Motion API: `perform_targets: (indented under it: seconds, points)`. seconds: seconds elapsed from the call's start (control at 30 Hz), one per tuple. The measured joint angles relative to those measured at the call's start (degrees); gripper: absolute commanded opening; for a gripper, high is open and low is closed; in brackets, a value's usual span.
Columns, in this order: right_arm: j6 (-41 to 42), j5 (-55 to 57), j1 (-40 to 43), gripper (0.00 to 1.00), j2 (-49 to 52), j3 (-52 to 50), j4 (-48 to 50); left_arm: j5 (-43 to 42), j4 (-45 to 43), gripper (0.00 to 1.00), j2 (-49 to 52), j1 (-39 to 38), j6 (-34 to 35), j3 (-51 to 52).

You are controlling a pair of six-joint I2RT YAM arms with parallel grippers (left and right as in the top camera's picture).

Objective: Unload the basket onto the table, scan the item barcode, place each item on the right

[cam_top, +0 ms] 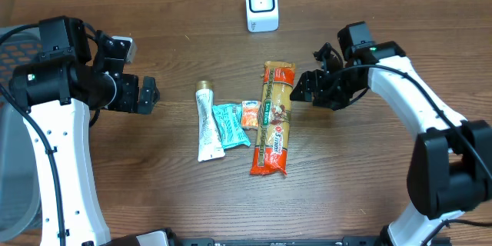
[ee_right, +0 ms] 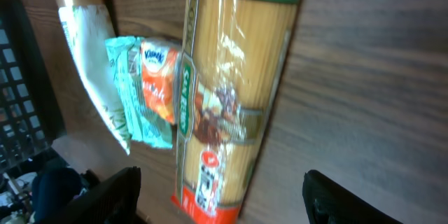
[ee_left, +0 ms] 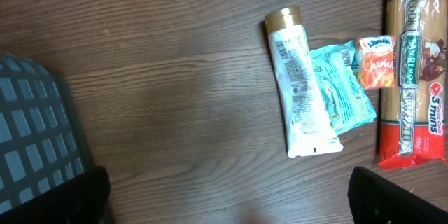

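The right pincer (cam_top: 302,91) gapes wide and empty, a long orange plastic spaghetti packet (cam_top: 274,119) just ahead of it, the left pincer (cam_top: 150,94) wide too.

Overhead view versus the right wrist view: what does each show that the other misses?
Overhead only: the white scanner beyond the items, and the left gripper and right gripper flanking them. Right wrist only: the label print on the pasta pack, close up. Both: the pasta pack, orange packet, teal packet and gold-capped tube lying side by side.
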State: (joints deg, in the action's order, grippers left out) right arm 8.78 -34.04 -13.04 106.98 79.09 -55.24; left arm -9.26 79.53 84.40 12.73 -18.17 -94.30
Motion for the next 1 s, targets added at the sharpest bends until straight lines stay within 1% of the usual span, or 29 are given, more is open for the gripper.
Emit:
perform_targets:
  seconds: [0.1, 0.2, 0.33, 0.53, 0.63, 0.67, 0.93, 1.0]
  points:
    - [0.04, 0.02, -1.09, 0.76, 1.49, 0.00, 2.19, 0.00, 0.00, 1.00, 0.00, 0.00, 0.00, 0.00]
    - [0.09, -0.02, -2.14, 0.73, 2.73, 0.00, 4.13, 0.00, -0.02, 1.00, 0.00, 0.00, 0.00, 0.00]
    - [0.46, -0.04, -2.82, 0.71, 4.52, -0.46, 6.08, 0.00, -0.02, 1.00, 0.00, 0.00, 0.00, 0.00]
    - [1.73, 0.00, -3.13, 0.70, 6.51, -1.88, 6.80, 0.00, -0.02, 1.00, 0.00, 0.00, 0.00, 0.00]
    - [2.12, -0.02, -3.48, 0.64, 7.63, -1.88, 7.15, 0.00, -0.02, 1.00, 0.00, 0.00, 0.00, 0.00]
    - [2.43, -0.04, -3.63, 0.63, 8.09, -1.88, 7.34, 0.00, -0.02, 1.00, 0.00, 0.00, 0.00, 0.00]
    - [6.25, -0.11, -6.10, 0.61, 10.67, -1.92, 9.60, 0.00, 0.00, 1.00, 0.00, 0.00, 0.00, 0.00]
    - [7.76, -0.11, -6.58, 0.57, 11.32, -1.92, 10.19, 0.00, -0.02, 1.00, 0.00, 0.00, 0.00, 0.00]
